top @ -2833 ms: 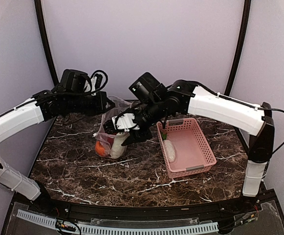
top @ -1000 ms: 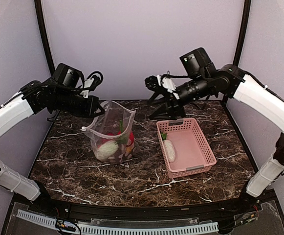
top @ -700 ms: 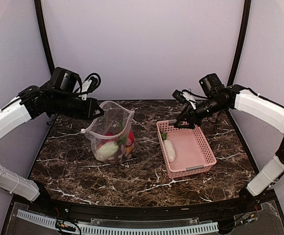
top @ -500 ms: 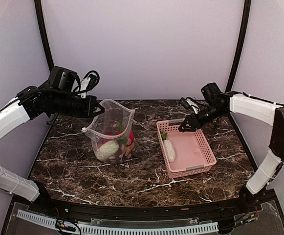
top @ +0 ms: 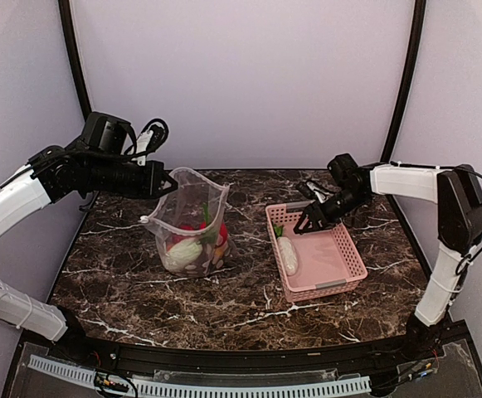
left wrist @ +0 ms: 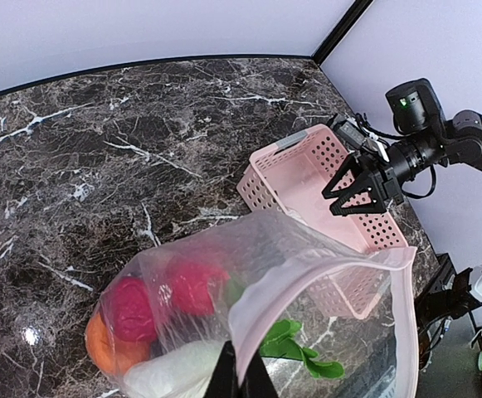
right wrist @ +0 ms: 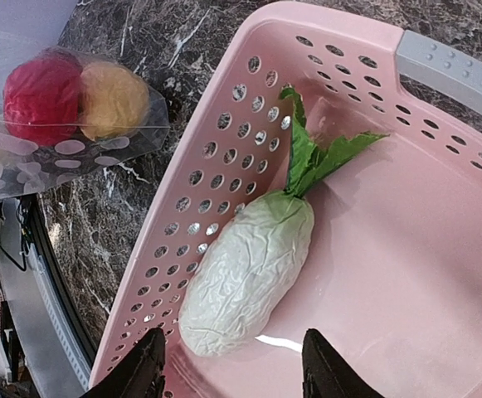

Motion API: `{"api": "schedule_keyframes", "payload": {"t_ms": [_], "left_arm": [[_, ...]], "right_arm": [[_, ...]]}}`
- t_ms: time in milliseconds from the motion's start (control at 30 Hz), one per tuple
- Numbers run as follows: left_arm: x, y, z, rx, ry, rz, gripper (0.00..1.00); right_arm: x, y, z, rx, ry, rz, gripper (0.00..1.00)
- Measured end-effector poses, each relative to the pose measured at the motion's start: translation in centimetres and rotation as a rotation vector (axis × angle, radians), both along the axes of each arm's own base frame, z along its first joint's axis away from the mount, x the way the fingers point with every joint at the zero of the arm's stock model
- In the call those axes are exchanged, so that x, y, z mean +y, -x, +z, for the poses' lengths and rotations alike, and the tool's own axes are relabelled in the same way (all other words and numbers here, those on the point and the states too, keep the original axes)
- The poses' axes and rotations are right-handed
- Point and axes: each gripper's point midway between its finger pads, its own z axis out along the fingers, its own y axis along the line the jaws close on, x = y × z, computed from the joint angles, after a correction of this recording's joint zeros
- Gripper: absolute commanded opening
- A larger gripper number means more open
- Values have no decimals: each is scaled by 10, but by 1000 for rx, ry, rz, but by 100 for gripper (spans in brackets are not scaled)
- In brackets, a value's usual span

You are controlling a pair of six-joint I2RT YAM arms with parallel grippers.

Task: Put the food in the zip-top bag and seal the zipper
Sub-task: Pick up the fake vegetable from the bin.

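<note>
Clear crinkly plastic zip-top bag (top: 192,217) stands left of centre on the dark marble table (top: 224,303), mouth gaping, and most of the food looks to be in it: red round fruits (left wrist: 133,308), an orange ball (left wrist: 104,352), a white piece, green leaves. Your left pincer (left wrist: 241,377) is clamped tight on the bag's rim, holding it up and open. One item to go, I'd say: the white oblong toy vegetable (right wrist: 249,269) with green leaves, alone in the pink perforated plastic basket (top: 328,253) on the right. Your right pincer (top: 307,218) hovers just above it, jaws roughly half apart, gripping nothing. The pale pink zipper strip (left wrist: 323,264) is unsealed, so closing comes last.
</note>
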Motion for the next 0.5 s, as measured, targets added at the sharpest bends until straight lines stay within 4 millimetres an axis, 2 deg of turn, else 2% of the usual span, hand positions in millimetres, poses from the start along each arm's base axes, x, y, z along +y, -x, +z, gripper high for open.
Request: {"api": "schedule_keyframes", "payload": {"t_ms": [167,300,500], "left_arm": [[0,0,0,1,1,1,1],[0,0,0,1,0,2,1],[0,0,0,1,1,2,1]], "right_arm": [[14,-10,-4,17,1,11,58],[23,-18,-15,41,17,20,59],[25,-9,-41,116,58,27,60]]}}
